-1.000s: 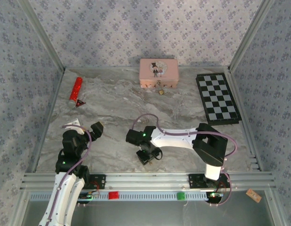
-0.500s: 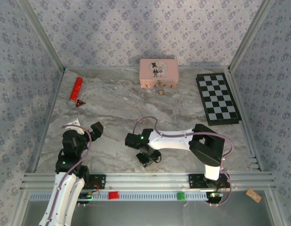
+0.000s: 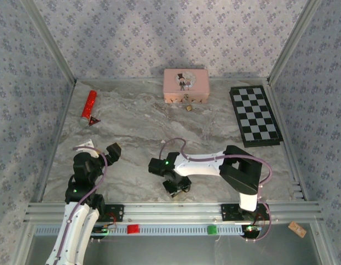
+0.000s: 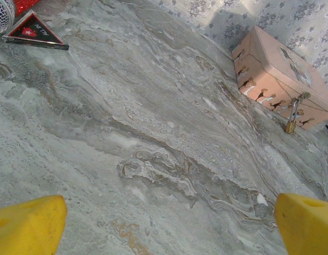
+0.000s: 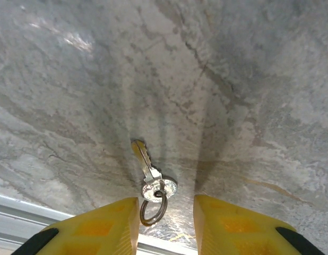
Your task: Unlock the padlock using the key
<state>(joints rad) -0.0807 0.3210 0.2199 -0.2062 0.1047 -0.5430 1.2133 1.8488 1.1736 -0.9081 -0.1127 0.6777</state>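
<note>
From above, my right claw (image 3: 179,186) points down at the bench (image 3: 132,127). The padlock (image 3: 189,108) sits well beyond it, just in front of the pink box (image 3: 186,85). My left claw (image 3: 112,150) hangs off to the side, well apart from both.

On the left wrist camera, the left claw (image 4: 169,228) is spread wide and holds nothing. The padlock (image 4: 291,125) is far ahead to its right, seemingly hanging at the box's (image 4: 275,69) clasp.

On the right wrist camera, the right claw (image 5: 165,210) is partly open and empty. The key (image 5: 148,169) lies flat just ahead, between its fingers (image 5: 100,223), ring end nearest.

I judge the key thin, stiff, light and slippery on stone. I'd pinch its round head and leave the blade free. The padlock looks light enough to swing under the key, so its body needs steadying.
</note>
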